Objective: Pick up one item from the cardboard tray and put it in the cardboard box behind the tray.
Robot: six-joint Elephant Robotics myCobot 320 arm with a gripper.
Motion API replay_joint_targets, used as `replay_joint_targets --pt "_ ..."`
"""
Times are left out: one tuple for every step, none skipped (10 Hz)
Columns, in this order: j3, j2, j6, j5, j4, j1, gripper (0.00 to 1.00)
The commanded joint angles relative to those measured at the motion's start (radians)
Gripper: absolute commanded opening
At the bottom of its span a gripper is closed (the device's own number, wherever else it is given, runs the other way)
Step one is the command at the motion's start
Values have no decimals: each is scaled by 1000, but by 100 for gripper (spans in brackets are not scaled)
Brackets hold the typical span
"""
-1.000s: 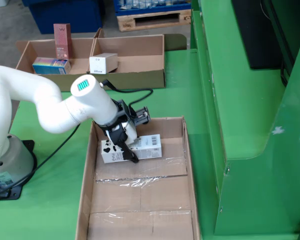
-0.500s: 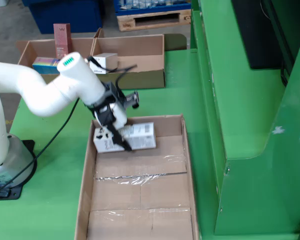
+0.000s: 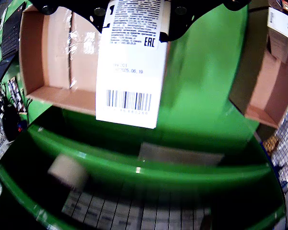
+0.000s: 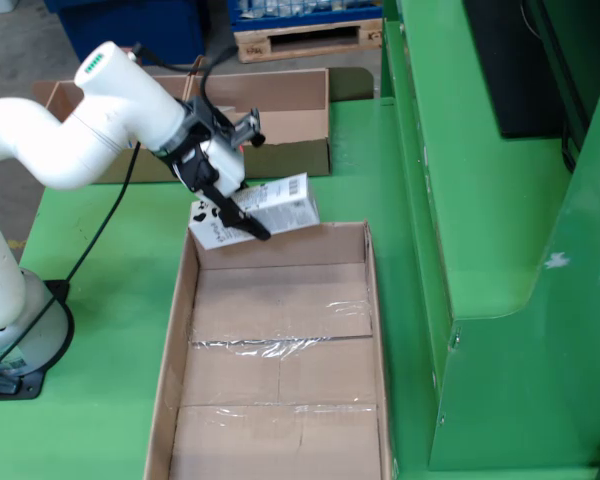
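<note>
Green tabletop (image 4: 130, 330) is crossed as the carton (image 4: 255, 210) is carried, clamped in the gripper (image 4: 230, 215), above the tray's (image 4: 280, 400) far edge. It should be kept level until the box (image 4: 280, 120) is fully cleared.

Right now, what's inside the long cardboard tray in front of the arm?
Nothing shows in the cardboard tray but its taped floor. The white carton hangs above its far edge in the gripper. The carton hides a bit of the far wall.

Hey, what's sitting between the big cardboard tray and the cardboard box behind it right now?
In the fixed view, only bare green table lies between the tray and the box. The carton, held in the gripper, hangs above that strip.
</note>
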Motion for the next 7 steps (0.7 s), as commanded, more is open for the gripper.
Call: replay_joint_targets --pt "328 136 0 -86 -292 42 0" --pt "328 136 0 -86 -292 42 0" --pt "477 96 -16 -85 -387 34 0" --pt "477 96 -16 -85 -387 34 0" --pt "707 49 -27 -112 -546 43 0" --pt "707 49 -27 -112 -546 43 0" --pt "707 49 -27 -112 -546 43 0"
